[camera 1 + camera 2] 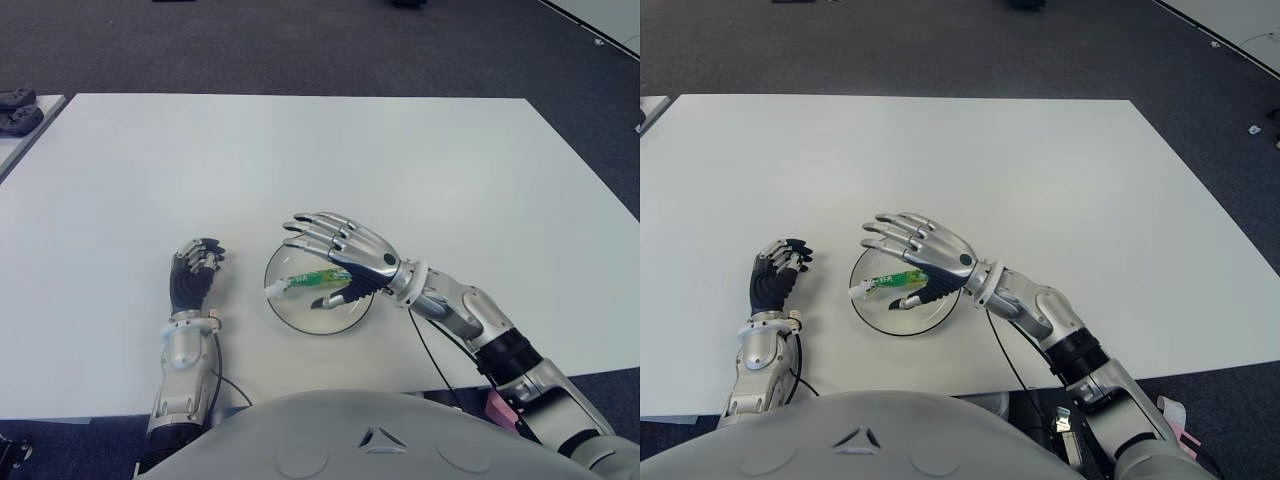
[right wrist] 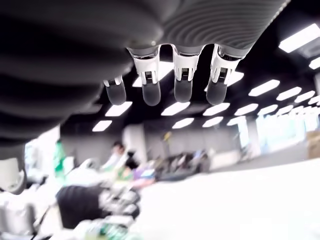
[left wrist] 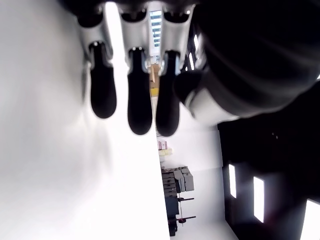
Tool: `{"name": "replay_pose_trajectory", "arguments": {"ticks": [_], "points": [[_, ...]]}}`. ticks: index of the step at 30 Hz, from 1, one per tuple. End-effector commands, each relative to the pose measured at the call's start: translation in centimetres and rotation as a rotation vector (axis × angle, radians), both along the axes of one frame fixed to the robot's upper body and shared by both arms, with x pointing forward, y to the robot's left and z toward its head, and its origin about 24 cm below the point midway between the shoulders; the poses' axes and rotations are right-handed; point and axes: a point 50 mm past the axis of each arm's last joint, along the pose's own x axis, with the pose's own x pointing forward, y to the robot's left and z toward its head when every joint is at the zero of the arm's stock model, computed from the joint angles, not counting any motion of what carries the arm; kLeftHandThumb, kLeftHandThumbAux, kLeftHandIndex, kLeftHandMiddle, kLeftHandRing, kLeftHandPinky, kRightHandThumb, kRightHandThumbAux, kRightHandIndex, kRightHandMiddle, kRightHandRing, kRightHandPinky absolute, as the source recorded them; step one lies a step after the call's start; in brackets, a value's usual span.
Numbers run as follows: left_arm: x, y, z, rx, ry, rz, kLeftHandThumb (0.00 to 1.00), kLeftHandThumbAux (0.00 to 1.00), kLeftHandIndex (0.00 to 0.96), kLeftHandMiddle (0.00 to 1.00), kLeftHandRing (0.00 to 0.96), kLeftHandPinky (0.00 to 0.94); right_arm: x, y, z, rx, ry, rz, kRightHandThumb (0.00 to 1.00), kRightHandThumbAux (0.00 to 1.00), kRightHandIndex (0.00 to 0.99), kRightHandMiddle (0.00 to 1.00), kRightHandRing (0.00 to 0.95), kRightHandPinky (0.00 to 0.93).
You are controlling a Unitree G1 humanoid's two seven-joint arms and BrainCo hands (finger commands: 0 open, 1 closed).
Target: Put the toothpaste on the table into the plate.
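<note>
A green toothpaste tube [image 1: 312, 278] with a white cap lies inside the clear round plate [image 1: 300, 322] near the table's front edge. My right hand [image 1: 335, 262] hovers over the plate's right half, palm down, fingers spread and straight, thumb hanging beside the tube; it holds nothing. I cannot tell if the thumb touches the tube. My left hand [image 1: 196, 272] shows on the white table [image 1: 320, 160] just left of the plate, fingers loosely bent and empty. In the right wrist view the straight fingertips [image 2: 182, 90] show.
A second table with dark objects [image 1: 18, 108] stands at the far left. Dark carpet surrounds the white table. A cable [image 1: 430, 360] runs under my right forearm over the front edge. A pink item [image 1: 497, 406] sits below the edge at the right.
</note>
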Motion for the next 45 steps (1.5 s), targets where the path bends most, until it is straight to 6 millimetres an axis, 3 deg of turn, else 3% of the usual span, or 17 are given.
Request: {"name": "replay_pose_trajectory", "arguments": {"ticks": [1, 3, 7, 12, 21, 24, 27, 37, 45], "points": [[-1.0, -0.2, -1.5, -0.019, 0.101, 0.013, 0.703, 0.723, 0.433, 0.491, 0.521, 0.519, 0.0, -0.9, -0.4, 0.065, 0.058, -0.112, 0.168, 0.513, 0.0, 0.0, 0.0, 0.036], [-1.0, -0.2, -1.4, -0.014, 0.101, 0.013, 0.703, 0.723, 0.433, 0.485, 0.518, 0.517, 0.0, -1.1, -0.6, 0.266, 0.138, -0.169, 0.165, 0.565, 0.0, 0.0, 0.0, 0.086], [-1.0, -0.3, -1.4, -0.005, 0.095, 0.011, 0.703, 0.723, 0.433, 0.476, 0.514, 0.521, 0.2, -1.5, -1.1, 0.563, 0.25, -0.254, 0.173, 0.701, 0.031, 0.067, 0.099, 0.213], [-1.0, -0.3, -1.4, -0.001, 0.094, 0.008, 0.703, 0.722, 0.433, 0.467, 0.516, 0.528, 0.5, -2.0, -1.3, 0.751, 0.297, -0.356, 0.182, 0.821, 0.189, 0.18, 0.205, 0.296], [-0.8, -0.2, -1.4, 0.004, 0.091, 0.003, 0.703, 0.722, 0.433, 0.464, 0.519, 0.53, 1.0, -3.7, -2.5, 0.994, 0.36, -0.58, 0.189, 0.926, 0.345, 0.341, 0.322, 0.339], [-0.8, -0.2, -1.4, 0.008, 0.089, 0.001, 0.703, 0.722, 0.433, 0.465, 0.519, 0.532, 1.2, -4.3, -3.6, 1.078, 0.432, -0.66, 0.531, 0.796, 0.397, 0.381, 0.361, 0.364], [-0.7, -0.1, -1.4, 0.011, 0.087, 0.0, 0.703, 0.722, 0.433, 0.465, 0.518, 0.533, 1.3, -4.6, -4.6, 1.148, 0.504, -0.732, 0.646, 0.752, 0.415, 0.405, 0.381, 0.378], [-0.7, -0.1, -1.4, 0.008, 0.083, 0.003, 0.703, 0.722, 0.433, 0.466, 0.519, 0.527, 1.3, -4.9, -4.6, 1.294, 0.665, -0.761, 0.704, 0.729, 0.427, 0.459, 0.438, 0.445], [-0.6, 0.0, -1.4, 0.005, 0.079, 0.0, 0.703, 0.722, 0.433, 0.469, 0.521, 0.529, 1.5, -5.9, -4.9, 1.302, 0.766, -0.77, 0.708, 0.728, 0.428, 0.474, 0.458, 0.454]]}}
